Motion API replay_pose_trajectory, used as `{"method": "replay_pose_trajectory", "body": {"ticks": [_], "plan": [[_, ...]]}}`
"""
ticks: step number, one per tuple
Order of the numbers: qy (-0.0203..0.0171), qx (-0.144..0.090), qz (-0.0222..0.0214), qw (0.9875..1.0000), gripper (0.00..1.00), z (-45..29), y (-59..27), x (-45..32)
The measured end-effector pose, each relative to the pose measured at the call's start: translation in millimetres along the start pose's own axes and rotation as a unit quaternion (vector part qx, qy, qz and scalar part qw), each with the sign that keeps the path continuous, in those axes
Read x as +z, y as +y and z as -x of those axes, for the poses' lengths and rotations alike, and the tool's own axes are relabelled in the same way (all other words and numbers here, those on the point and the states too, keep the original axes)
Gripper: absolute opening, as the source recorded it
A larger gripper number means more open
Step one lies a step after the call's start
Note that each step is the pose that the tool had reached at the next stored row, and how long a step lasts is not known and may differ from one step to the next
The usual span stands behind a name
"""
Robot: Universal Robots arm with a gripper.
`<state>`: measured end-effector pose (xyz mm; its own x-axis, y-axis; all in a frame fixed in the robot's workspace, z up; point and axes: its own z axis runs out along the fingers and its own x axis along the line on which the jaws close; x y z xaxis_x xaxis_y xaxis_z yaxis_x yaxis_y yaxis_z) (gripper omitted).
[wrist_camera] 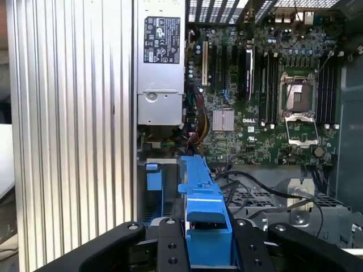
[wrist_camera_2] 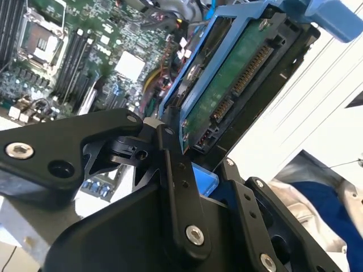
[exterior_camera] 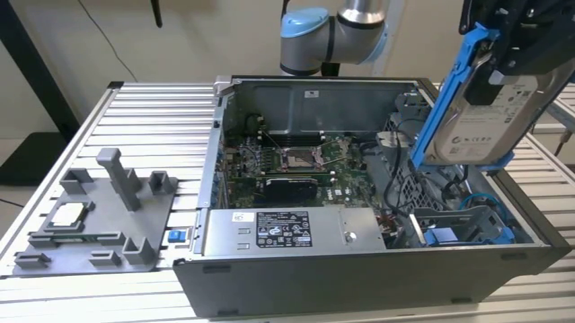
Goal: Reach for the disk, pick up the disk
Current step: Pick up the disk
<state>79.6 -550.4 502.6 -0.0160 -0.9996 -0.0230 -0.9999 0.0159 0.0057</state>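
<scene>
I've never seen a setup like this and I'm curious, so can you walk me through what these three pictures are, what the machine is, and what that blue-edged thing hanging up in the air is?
The machine is a robot arm with a gripper at its end. The exterior view comes from a camera standing off the arm; both wrist views come from cameras riding on the arm, looking down past the gripper's black linkages.

On the ribbed metal table sits an open computer case, its green circuit board exposed. On the exterior view's left lies a grey fixture plate with posts.

The gripper is shut on the disk, a hard drive in a blue frame, lifted above the case.
</scene>
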Motion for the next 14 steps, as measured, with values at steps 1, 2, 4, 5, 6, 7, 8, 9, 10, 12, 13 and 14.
{"method": "replay_pose_trajectory", "body": {"ticks": [1, 2, 4, 5, 6, 7, 8, 9, 10, 12, 13, 14], "plan": [[0.0001, 0.000, 0.0000, 1.0000, 0.00, -2.0, -0.1, 1.4], [0.0000, 0.000, 0.0000, 1.0000, 0.00, -3.8, -0.1, 3.1], [-0.0001, 0.000, 0.0000, 1.0000, 0.00, -6.9, -0.2, 6.7], [0.0000, 0.000, 0.0000, 1.0000, 0.00, -8.0, -0.5, 8.4], [0.0000, 0.000, 0.0000, 1.0000, 0.00, -9.1, -1.0, 10.2], [0.0000, 0.000, 0.0000, 1.0000, 0.00, -10.3, -1.7, 12.0], [0.0000, 0.000, 0.0000, 1.0000, 0.00, -11.4, -2.6, 13.8], [0.0000, 0.000, 0.0000, 1.0000, 0.00, -12.9, -3.5, 15.6], [0.0001, 0.000, 0.0000, 1.0000, 0.00, -14.2, -4.2, 17.2], [0.0001, 0.000, 0.0000, 1.0000, 0.00, -17.8, -5.7, 20.8], [0.0001, 0.000, 0.0000, 1.0000, 0.00, -20.0, -6.6, 22.7], [0.0000, 0.000, 0.0000, 1.0000, 0.00, -22.0, -7.5, 24.5]]}}
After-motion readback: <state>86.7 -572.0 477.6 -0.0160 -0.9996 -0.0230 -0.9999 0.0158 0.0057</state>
